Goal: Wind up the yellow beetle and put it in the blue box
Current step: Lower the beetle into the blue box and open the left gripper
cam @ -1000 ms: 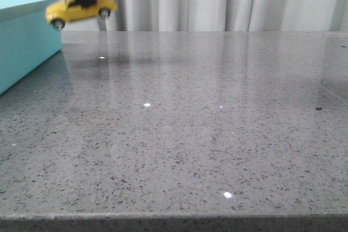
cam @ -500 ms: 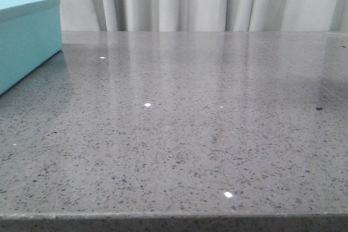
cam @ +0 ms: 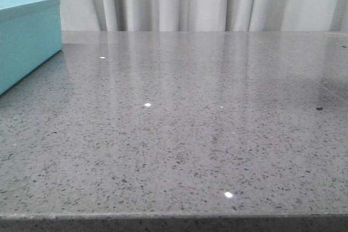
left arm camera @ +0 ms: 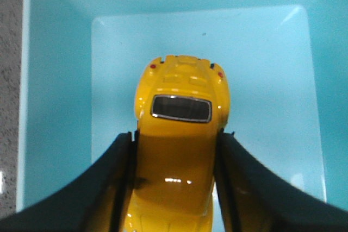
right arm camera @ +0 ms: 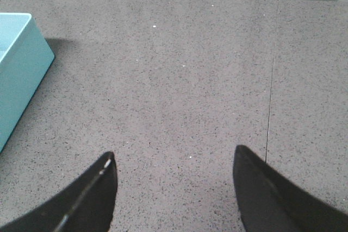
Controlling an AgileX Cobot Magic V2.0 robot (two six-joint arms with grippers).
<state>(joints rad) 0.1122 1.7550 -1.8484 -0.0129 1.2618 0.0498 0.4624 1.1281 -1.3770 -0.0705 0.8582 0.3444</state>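
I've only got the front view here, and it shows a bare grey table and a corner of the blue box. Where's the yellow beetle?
Observer: The left wrist view shows the yellow beetle inside the blue box, above its pale floor.
Operator: Is it released?
Observer: No. The left gripper is shut on the yellow beetle, a black finger against each side.
Operator: Is it resting on the floor?
Observer: I cannot tell from straight above.
Operator: And the right arm?
Observer: The right gripper is open and empty over the table, with the blue box off to one side.
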